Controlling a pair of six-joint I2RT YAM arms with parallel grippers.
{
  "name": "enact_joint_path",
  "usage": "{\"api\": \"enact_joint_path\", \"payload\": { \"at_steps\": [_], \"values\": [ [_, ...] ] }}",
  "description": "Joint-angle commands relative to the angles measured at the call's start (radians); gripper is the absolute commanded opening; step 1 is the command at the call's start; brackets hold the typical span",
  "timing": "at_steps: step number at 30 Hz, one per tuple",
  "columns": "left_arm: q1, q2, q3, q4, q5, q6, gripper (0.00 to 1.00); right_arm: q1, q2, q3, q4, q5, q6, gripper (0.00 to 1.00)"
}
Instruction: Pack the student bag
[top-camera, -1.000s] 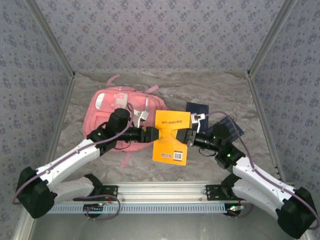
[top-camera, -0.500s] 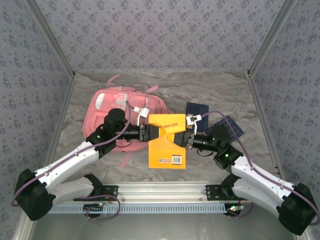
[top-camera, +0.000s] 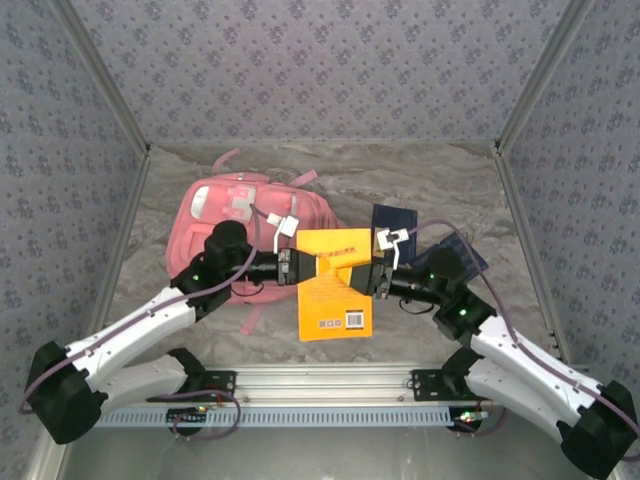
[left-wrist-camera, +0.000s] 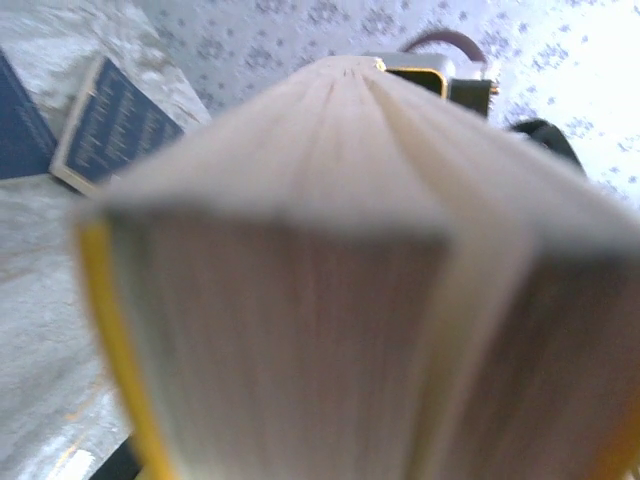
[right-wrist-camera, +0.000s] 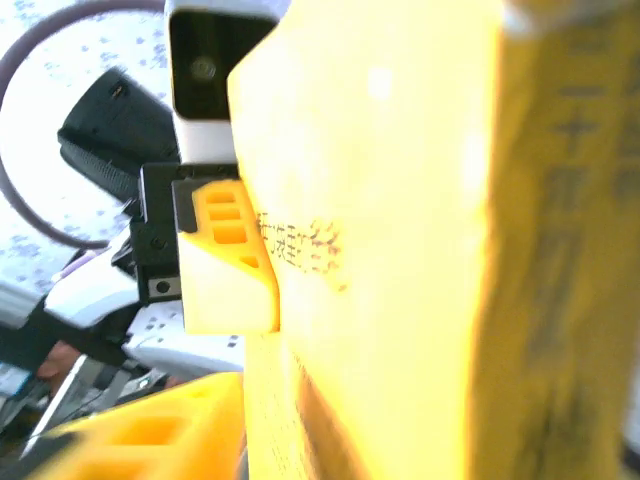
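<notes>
Gripping the yellow book (top-camera: 335, 288) is the left end effector (top-camera: 296, 268); right end effector (top-camera: 376, 275) unclear.

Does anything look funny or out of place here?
Yes: the orange book isn't lying down or packed in the student bag. It hangs in the air beside the bag, with the left gripper at one edge and the right gripper at the other.

Bright, even; wrist views blurred (glare).
</notes>
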Motion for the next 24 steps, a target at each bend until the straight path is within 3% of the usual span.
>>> {"api": "enact_joint_path", "payload": {
  "at_steps": [1,4,7,10,16,24],
  "values": [
    [0.004,-0.095,0.002,0.026,-0.178,0.025,0.00,-0.004,-0.114,0.046,-0.233,0.251,-0.070,0.79],
    [0.006,-0.178,-0.038,0.049,-0.383,-0.005,0.00,-0.006,-0.206,0.005,-0.229,0.350,-0.011,0.83],
    [0.008,-0.245,-0.124,0.180,-0.539,-0.091,0.00,-0.006,-0.248,-0.030,-0.170,0.393,0.060,0.89],
    [0.008,-0.272,-0.186,0.296,-0.642,-0.184,0.00,0.009,-0.244,-0.098,-0.033,0.401,0.177,0.93],
    [0.002,-0.271,-0.249,0.421,-0.728,-0.313,0.00,0.102,-0.190,-0.174,0.172,0.485,0.250,1.00],
    [0.000,-0.284,-0.269,0.419,-0.774,-0.386,0.00,0.196,-0.007,-0.178,0.355,0.541,0.287,1.00]
  ]
}}
